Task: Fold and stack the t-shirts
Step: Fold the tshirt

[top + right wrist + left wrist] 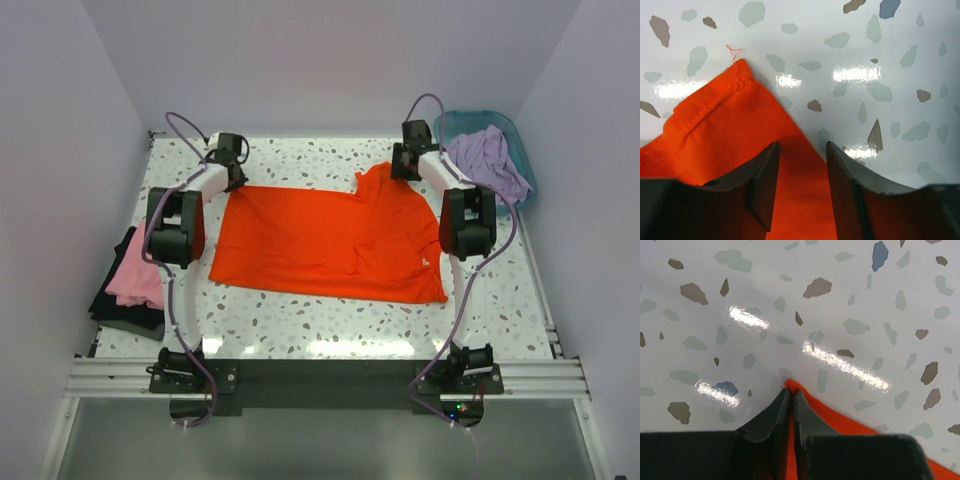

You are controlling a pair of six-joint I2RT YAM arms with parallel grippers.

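The orange t-shirt (330,240) lies spread flat in the middle of the table. My left gripper (235,180) is at its far left corner. In the left wrist view the left gripper (791,392) is shut on that corner, and the orange t-shirt (840,422) shows between the pads. My right gripper (405,165) is at the shirt's far right edge, by the sleeve. In the right wrist view the right gripper (801,150) stands open, straddling the edge of the orange t-shirt (725,130). A pink t-shirt (135,270) lies on a black t-shirt (125,305) at the left.
A teal basket (520,135) stands at the far right corner with the lavender t-shirt (485,160) lying inside it. White walls close in the table on three sides. The arms' mounting rail (320,375) runs along the near edge.
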